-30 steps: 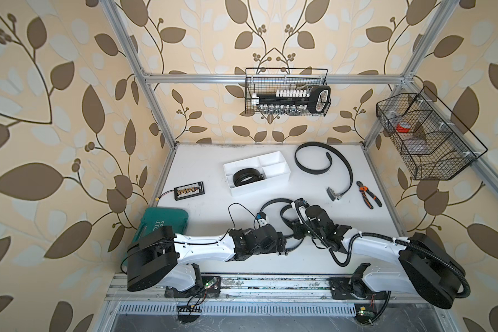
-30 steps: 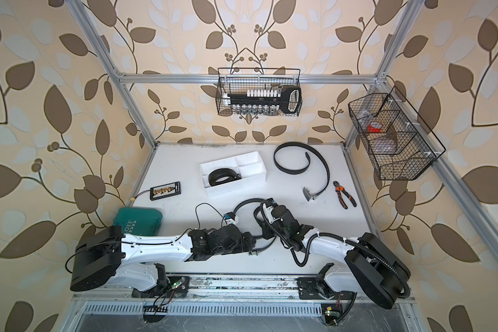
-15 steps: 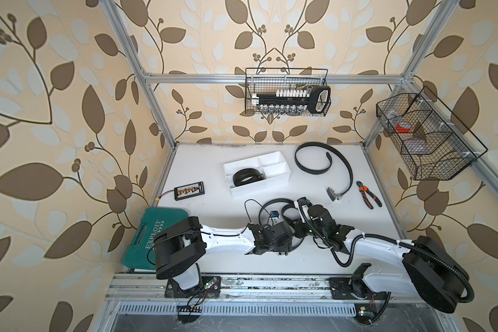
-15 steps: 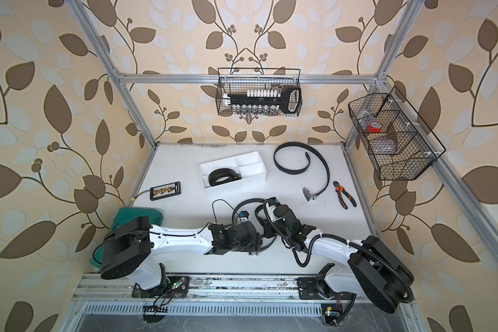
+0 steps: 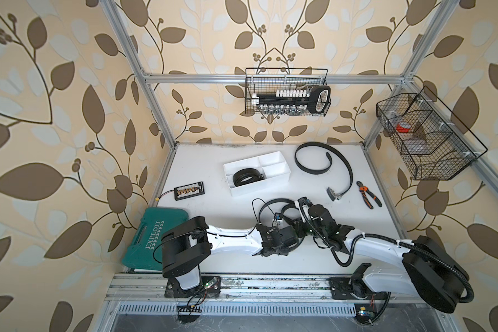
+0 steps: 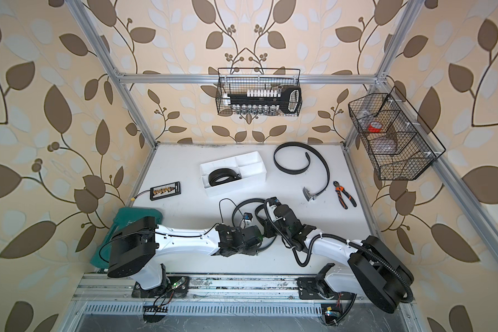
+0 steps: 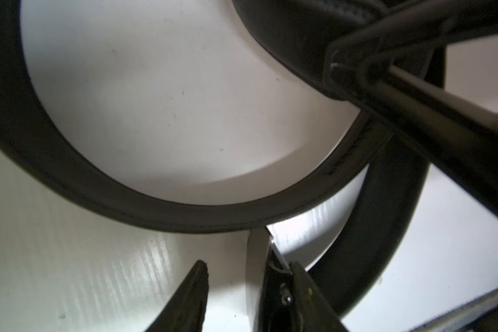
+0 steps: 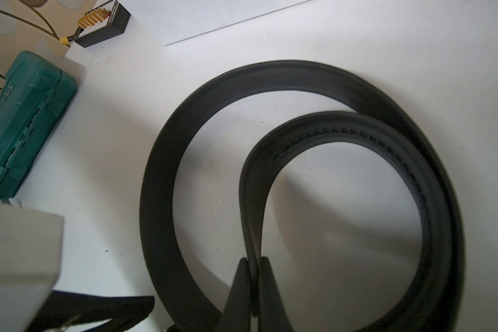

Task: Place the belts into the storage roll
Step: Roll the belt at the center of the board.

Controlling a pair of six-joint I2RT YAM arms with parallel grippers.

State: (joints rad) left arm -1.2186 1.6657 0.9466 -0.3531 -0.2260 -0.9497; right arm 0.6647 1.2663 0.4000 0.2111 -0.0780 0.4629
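Arrival: left gripper (image 7: pixel 233 267) has swung in beside the half-coiled belt (image 8: pixel 161 172), jaws narrowing but still empty, while right gripper (image 8: pixel 253 260) stays pinched on it, so two-handed coiling looks next.

Belts (image 8: pixel 157 201) black; storage roll (image 5: pixel 266 184) white; tabletop (image 5: pixel 207 161) white; tool case (image 5: pixel 147 238) green with pale lettering; pliers (image 5: pixel 368 197) handles orange and black; wire baskets (image 5: pixel 250 86) black; walls (image 5: pixel 55 143) beige with brown leaf pattern

White links (image 5: pixel 233 241), black joints (image 5: pixel 181 250), ribbed cable (image 5: pixel 384 238), black end effector (image 8: pixel 255 260)
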